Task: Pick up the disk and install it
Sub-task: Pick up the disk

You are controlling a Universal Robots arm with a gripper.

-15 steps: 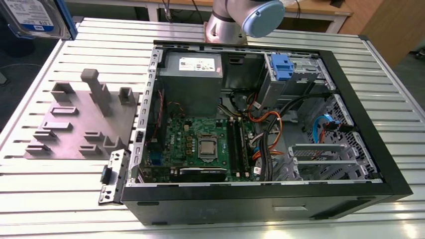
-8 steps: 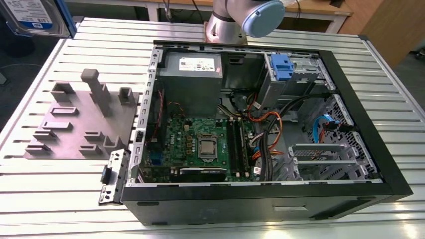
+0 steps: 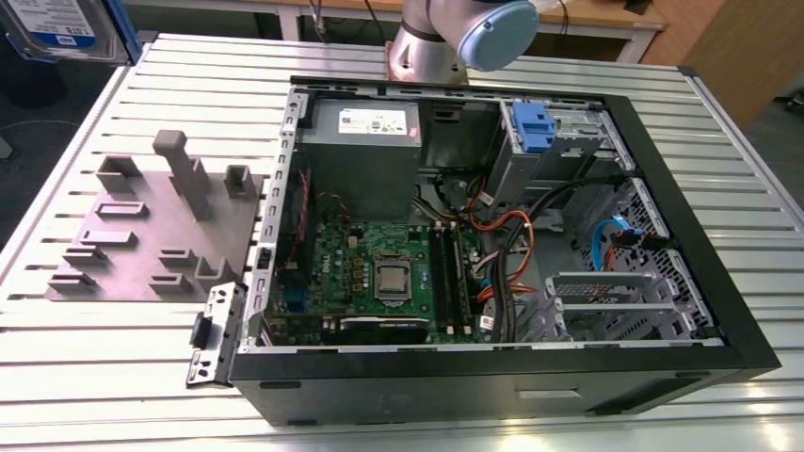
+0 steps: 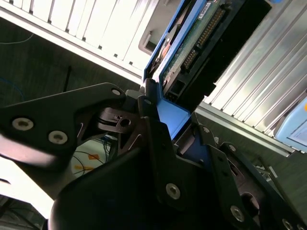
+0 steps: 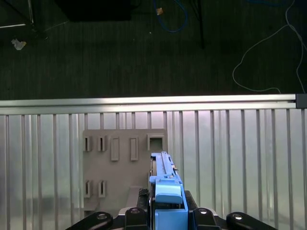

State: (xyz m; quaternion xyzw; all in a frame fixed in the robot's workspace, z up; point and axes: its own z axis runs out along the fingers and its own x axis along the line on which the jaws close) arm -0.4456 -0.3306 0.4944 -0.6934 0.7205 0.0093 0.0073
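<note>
Pinching the disk (image 5: pixel 164 167) edge-on between the fingers (image 4: pixel 152 127) by its blue rails (image 5: pixel 168 191), most of it jutting beyond them, slotted grey fixture (image 5: pixel 110 172) below; might pivot in that narrow hold and jam against the computer case (image 3: pixel 415 391).

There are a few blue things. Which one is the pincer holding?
The disk with blue side rails, clamped in the pincer above the table. The blue bracket and the blue cable sit inside the open computer case, untouched.
</note>
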